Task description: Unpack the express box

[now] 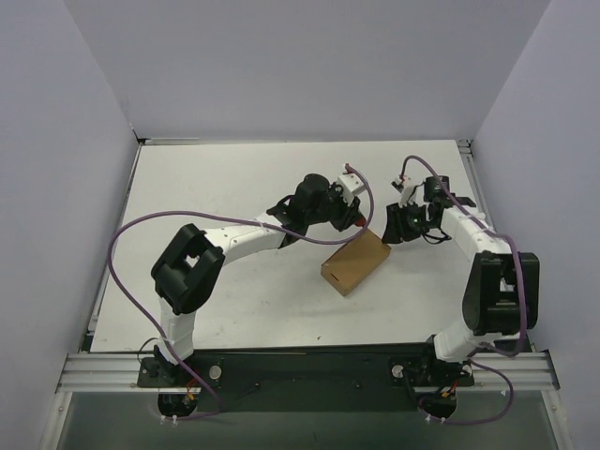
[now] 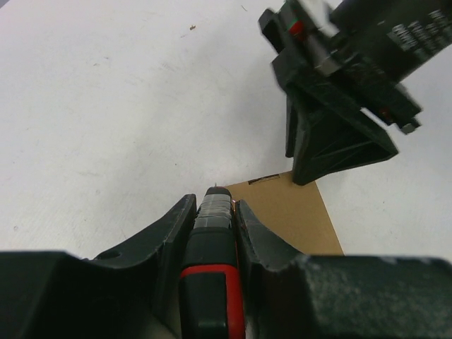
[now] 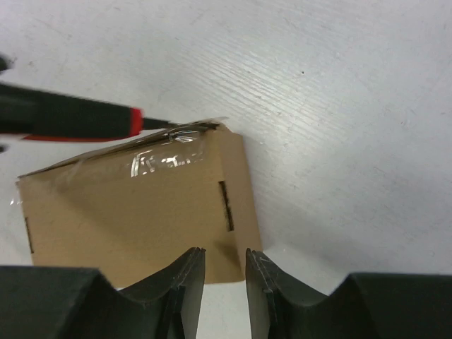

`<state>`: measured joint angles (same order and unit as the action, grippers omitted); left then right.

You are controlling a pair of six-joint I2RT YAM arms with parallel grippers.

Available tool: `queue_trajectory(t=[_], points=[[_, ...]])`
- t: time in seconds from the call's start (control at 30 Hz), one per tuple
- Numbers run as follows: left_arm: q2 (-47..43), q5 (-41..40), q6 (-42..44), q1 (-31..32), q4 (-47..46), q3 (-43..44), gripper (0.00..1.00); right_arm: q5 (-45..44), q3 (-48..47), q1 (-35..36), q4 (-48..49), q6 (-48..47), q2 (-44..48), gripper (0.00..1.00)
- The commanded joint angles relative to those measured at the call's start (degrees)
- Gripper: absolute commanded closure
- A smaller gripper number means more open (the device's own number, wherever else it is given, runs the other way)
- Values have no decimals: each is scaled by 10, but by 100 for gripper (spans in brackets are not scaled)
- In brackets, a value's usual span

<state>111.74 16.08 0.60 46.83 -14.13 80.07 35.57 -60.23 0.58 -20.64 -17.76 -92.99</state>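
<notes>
Position of the express box [image 1: 356, 263] is recorded as flat on the white table [image 1: 216, 187], turned at a slant, with both grippers gathered at the end of the box farther from the arm bases. Plain brown cardboard is shown, and the box is closed. A strip of clear tape [image 3: 162, 164] is seen glinting along one top edge of the box, and a dark slit is noted on the short end face. The left gripper [image 2: 214, 206] is placed just beside the far corner of the box and is clenched around a red-and-black utility knife [image 2: 210, 282], whose handle is pinched between both fingers with the nose projecting forward. The knife's thin blade [image 3: 159, 124] is pointed at the taped edge of the box and is seen meeting the tape at that corner; how deep it goes cannot be told. The right gripper [image 3: 225, 258] is stationed at the other corner of the same short end and is directed down at the cardboard. Its fingers [image 3: 185, 282] are held a narrow gap apart, and nothing is seen clamped between them; the box's lower edge and a bare patch of table are visible through the gap. Whether those fingertips are touching the cardboard cannot be told. From the left wrist, the right gripper is seen just beyond the box, its tips lowered to the far corner of the cardboard.
</notes>
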Motion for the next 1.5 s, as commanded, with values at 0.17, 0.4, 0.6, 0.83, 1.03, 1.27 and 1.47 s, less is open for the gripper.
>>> queue_trajectory(t=[0.17,0.4,0.6,0.83,1.03,1.27,1.47], points=[[-29,4,-18,5,2,-2,100,53,67,52,52,-55,71,74],[-35,-17,-31,5,13,-3,100,5,91,77,86,-25,29,85],[-46,-31,-34,8,31,-18,100,-22,102,77,89,46,4,91],[-65,-79,-33,19,46,-51,100,-20,123,76,97,90,-7,95],[-72,-145,-19,34,65,-47,100,-26,132,76,107,111,-6,98],[-68,-206,-40,42,92,-37,100,-33,129,74,106,118,-11,100],[-72,-214,-41,46,99,-32,100,-35,131,74,106,119,-12,100]])
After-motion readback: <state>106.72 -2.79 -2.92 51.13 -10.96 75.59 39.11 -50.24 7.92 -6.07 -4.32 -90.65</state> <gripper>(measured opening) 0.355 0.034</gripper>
